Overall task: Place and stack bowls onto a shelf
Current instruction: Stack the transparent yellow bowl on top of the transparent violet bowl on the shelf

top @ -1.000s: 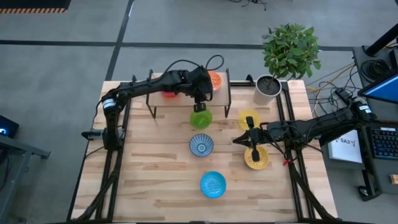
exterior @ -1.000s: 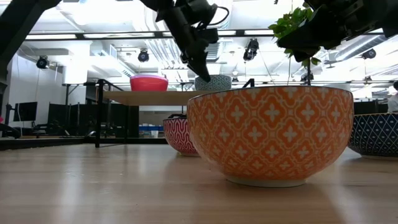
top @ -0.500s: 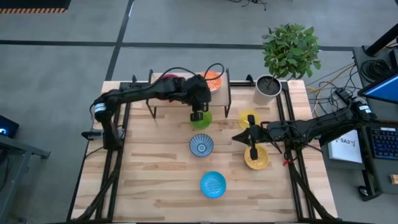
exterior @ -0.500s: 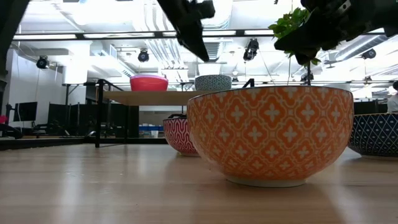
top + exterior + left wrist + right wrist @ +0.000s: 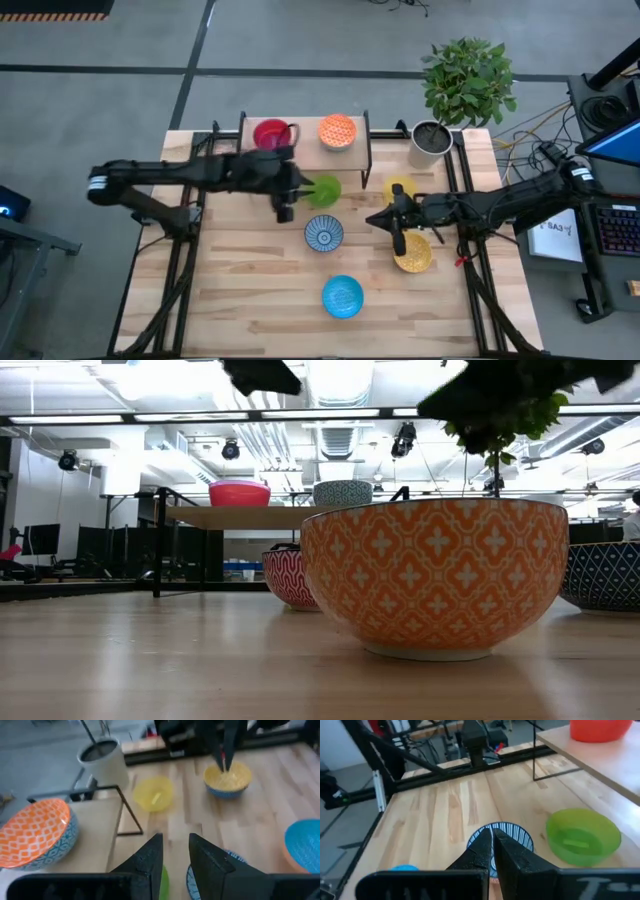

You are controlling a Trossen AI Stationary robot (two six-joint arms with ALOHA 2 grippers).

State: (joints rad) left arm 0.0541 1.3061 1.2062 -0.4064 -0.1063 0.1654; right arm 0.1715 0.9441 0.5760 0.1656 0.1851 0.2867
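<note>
The shelf (image 5: 304,152) stands at the table's far side and carries a red bowl (image 5: 271,133) and an orange bowl (image 5: 337,131). On the table rest the green bowl (image 5: 325,191), yellow bowl (image 5: 400,190), blue-white patterned bowl (image 5: 323,234), gold bowl (image 5: 413,253) and light blue bowl (image 5: 342,296). My left gripper (image 5: 299,188) hovers open just left of the green bowl, fingers (image 5: 150,854) pointing right. My right gripper (image 5: 373,221) is shut in the air between the yellow and gold bowls, pointing left toward the patterned bowl (image 5: 501,834).
A grey plant pot (image 5: 431,141) with a leafy plant stands at the table's far right corner, beside the shelf. Black frame rails (image 5: 462,210) run along both table sides. In the low view the light blue bowl's orange outer wall (image 5: 435,575) fills the foreground.
My left gripper has drawn back from the shelf's front edge, by the orange bowl, toward the table's left and near side, and now sits left of the green bowl. The orange bowl has stayed on the shelf, now uncovered beside the red one.
</note>
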